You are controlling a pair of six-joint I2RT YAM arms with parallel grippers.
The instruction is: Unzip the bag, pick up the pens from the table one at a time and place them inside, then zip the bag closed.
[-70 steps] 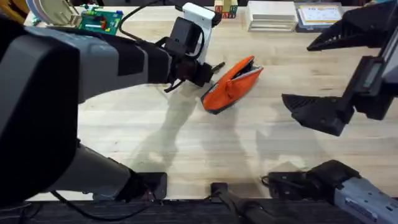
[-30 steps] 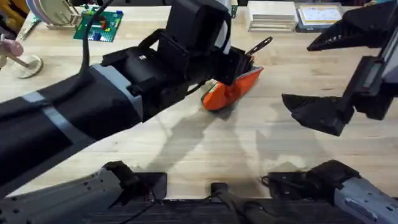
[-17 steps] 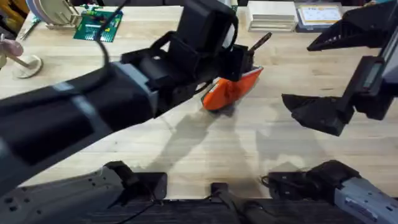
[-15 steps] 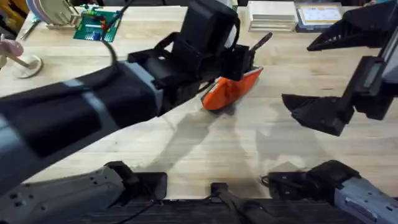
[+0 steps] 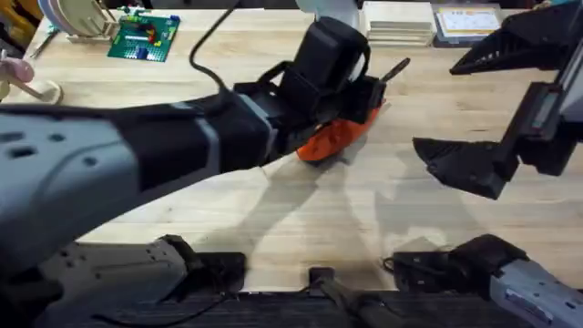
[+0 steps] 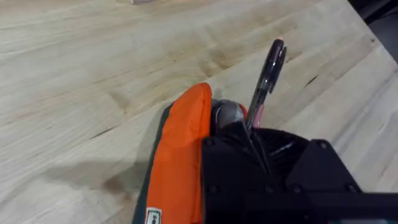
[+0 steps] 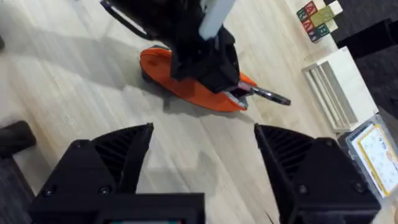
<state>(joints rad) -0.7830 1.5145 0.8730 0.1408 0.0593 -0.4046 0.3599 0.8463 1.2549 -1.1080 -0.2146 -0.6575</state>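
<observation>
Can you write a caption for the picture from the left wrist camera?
Left gripper holds a black pen over the orange bag on the wooden table.

The right pincer is seen at the lower edge of the frame, its two black fingers spread wide apart with nothing between them. Beyond it, toward the upper middle of the frame, an orange bag lies on the wooden desk. The left pincer is set down over the bag, covering its middle part. A slim black pen is gripped in it and is seen jutting out to the right at the bag's right end. Coloured blocks and a white slotted stand are seen at the upper right.
</observation>
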